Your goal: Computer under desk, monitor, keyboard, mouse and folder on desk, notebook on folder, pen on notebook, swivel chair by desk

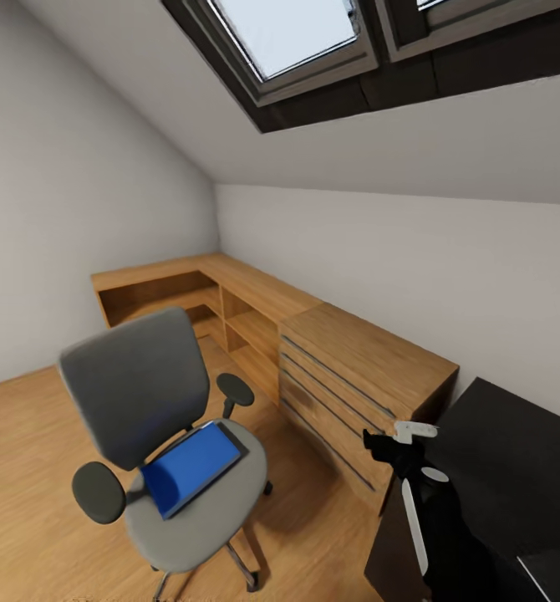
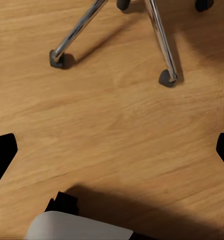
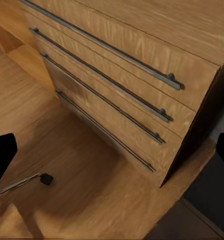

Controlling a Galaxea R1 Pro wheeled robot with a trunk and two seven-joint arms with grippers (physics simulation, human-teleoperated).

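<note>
Nearest the head camera, the right arm [image 1: 414,485] rises in black and white at the lower right, in front of the black top of the desk [image 1: 514,451]. Whether its pincer is spread or pressed together cannot be told from there. In the right wrist view the two dark fingertips [image 3: 1,155] stand far apart at the picture's edges, so the right gripper [image 3: 112,155] is spread wide and holds nothing; between its tips lies wooden floor [image 3: 91,200]. The left gripper [image 2: 112,150] is likewise spread wide and empty above the floor — its two fingertips [image 2: 1,152] touch nothing.

Beside the desk stands one swivel chair [image 1: 146,393] with a grey seat, a tall grey back and two black armrests. One bright blue folder [image 1: 188,468] lies flat on the seat, its far edge against the back. Two chrome legs [image 2: 162,40] of the chair's base, each ending in a dark castor, show in the left wrist view.

Just beyond the desk's end is a light wooden drawer chest [image 1: 355,376] with four long bar handles [image 3: 106,47] — one per drawer. Farther off, low open wooden shelving [image 1: 196,293] runs into the corner, under a sloped ceiling with two skylights [image 1: 297,33].
</note>
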